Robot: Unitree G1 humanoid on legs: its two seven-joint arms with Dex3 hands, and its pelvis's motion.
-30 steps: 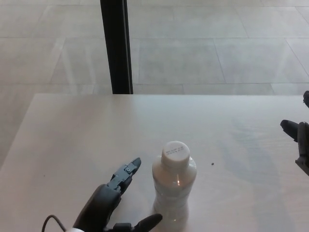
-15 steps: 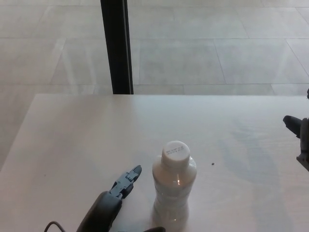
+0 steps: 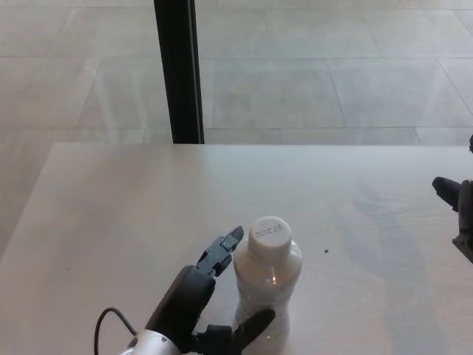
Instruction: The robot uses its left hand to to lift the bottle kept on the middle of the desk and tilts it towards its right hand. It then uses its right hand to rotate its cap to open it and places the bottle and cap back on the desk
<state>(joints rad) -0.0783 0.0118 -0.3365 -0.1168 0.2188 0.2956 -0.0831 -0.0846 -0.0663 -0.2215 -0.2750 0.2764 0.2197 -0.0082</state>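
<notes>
A white plastic bottle [image 3: 266, 292] with a white cap [image 3: 269, 231] stands upright on the pale desk [image 3: 111, 214], near the front middle. My left hand [image 3: 203, 303] is right beside its left side, open, with its fingers [image 3: 222, 251] reaching past the bottle's shoulder and its thumb [image 3: 247, 329] curling in front of the base. Whether it touches the bottle I cannot tell. My right hand [image 3: 458, 211] shows only partly at the right edge, above the desk and well away from the bottle.
A black vertical post [image 3: 177, 70] rises behind the desk's far edge. Beyond it lies a tiled floor [image 3: 332, 74]. A small dark speck [image 3: 326, 251] sits on the desk right of the bottle. A black cable [image 3: 111, 325] loops at my left wrist.
My left hand has moved forward and to the right, up against the bottle's left side, with the thumb now in front of its base. The bottle and my right hand have not moved.
</notes>
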